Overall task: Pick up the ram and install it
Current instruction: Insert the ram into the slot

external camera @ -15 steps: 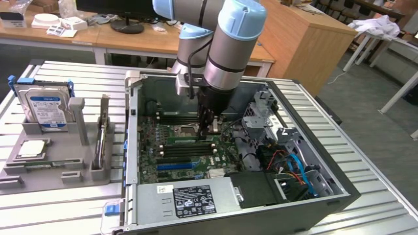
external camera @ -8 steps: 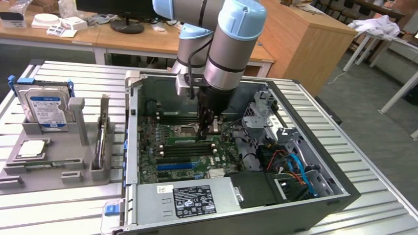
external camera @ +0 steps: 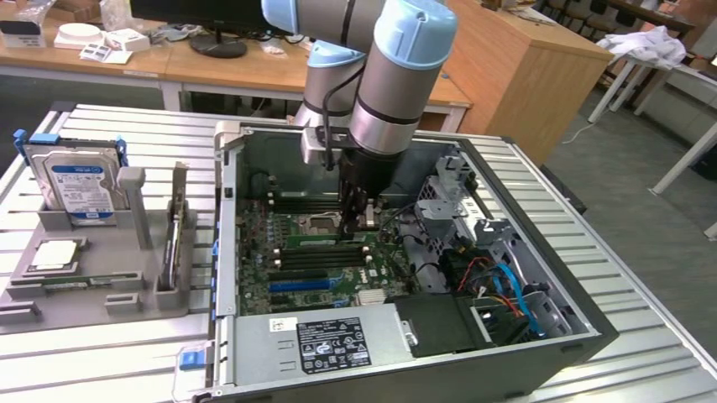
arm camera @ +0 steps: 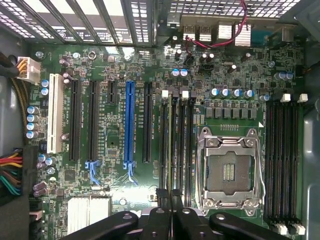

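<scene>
My gripper [external camera: 364, 220] reaches down inside the open computer case [external camera: 583, 332], beside the empty processor socket [external camera: 325, 222]. In the wrist view its black fingertips [arm camera: 163, 207] are pressed together, so the gripper [arm camera: 170, 197] is shut. It sits at one end of the memory slots [arm camera: 186, 145] next to the socket [arm camera: 230, 170]. A thin dark edge [arm camera: 173, 150] runs from between the fingertips along these slots. I cannot tell whether that edge is the ram seen edge-on or a slot.
A grey holder [external camera: 101, 298] on the exterior view's left carries a blue-labelled hard drive [external camera: 81, 180] and a square silver chip [external camera: 56, 254]. Blue and orange cables [external camera: 510, 285] and a drive cage [external camera: 448, 197] crowd the case's other side. Expansion slots [arm camera: 130, 125] fill part of the board.
</scene>
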Motion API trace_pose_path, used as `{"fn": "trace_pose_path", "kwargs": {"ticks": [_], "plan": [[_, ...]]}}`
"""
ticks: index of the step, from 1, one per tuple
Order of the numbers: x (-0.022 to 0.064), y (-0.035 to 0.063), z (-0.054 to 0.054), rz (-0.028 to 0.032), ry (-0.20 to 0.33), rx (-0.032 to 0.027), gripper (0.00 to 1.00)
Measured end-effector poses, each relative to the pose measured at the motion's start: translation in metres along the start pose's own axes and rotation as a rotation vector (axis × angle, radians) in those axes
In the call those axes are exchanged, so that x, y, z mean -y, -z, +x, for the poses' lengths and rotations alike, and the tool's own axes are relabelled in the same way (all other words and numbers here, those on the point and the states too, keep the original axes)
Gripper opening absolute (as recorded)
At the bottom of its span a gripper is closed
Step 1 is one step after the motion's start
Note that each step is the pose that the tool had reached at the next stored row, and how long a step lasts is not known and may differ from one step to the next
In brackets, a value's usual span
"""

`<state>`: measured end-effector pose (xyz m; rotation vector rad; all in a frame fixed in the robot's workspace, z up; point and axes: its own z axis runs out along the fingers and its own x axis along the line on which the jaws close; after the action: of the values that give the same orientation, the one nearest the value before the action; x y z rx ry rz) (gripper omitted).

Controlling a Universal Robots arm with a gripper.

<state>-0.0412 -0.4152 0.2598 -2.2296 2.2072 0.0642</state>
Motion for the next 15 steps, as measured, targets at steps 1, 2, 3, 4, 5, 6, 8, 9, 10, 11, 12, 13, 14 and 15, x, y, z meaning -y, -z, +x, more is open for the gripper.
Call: {"fn": "trace_pose_path", "kwargs": {"ticks": [1,2,3,4,5,6,8,9,10,11,12,13,14,15], "plan": [[0.0000,-0.0003,0.0000,0.0000,0.000,0.0002,0.12],[0.0000,-0.0006,0.0000,0.0001,0.000,0.0002,0.12],[0.0000,-0.0010,0.0000,0.0001,0.000,0.0002,0.12],[0.0000,-0.0014,0.0000,0.0000,0.000,0.0001,0.12],[0.0000,-0.0018,0.0001,0.0000,0.000,0.0001,0.12],[0.0000,-0.0023,0.0001,0.0000,0.000,0.0001,0.12],[0.0000,-0.0034,0.0001,0.0000,0.000,0.0001,0.12],[0.0000,-0.0039,0.0001,0.0000,0.000,0.0001,0.12],[0.0000,-0.0046,0.0001,0.0000,0.000,0.0001,0.12],[0.0000,-0.0053,0.0001,0.0000,0.000,0.0001,0.12],[0.0000,-0.0059,0.0002,0.0000,0.000,0.0001,0.12],[0.0001,-0.0066,0.0002,0.0000,0.000,0.0001,0.12],[0.0000,-0.0072,0.0002,0.0000,0.000,0.0001,0.12],[0.0001,-0.0076,0.0002,0.0000,0.000,0.0001,0.12]]}}
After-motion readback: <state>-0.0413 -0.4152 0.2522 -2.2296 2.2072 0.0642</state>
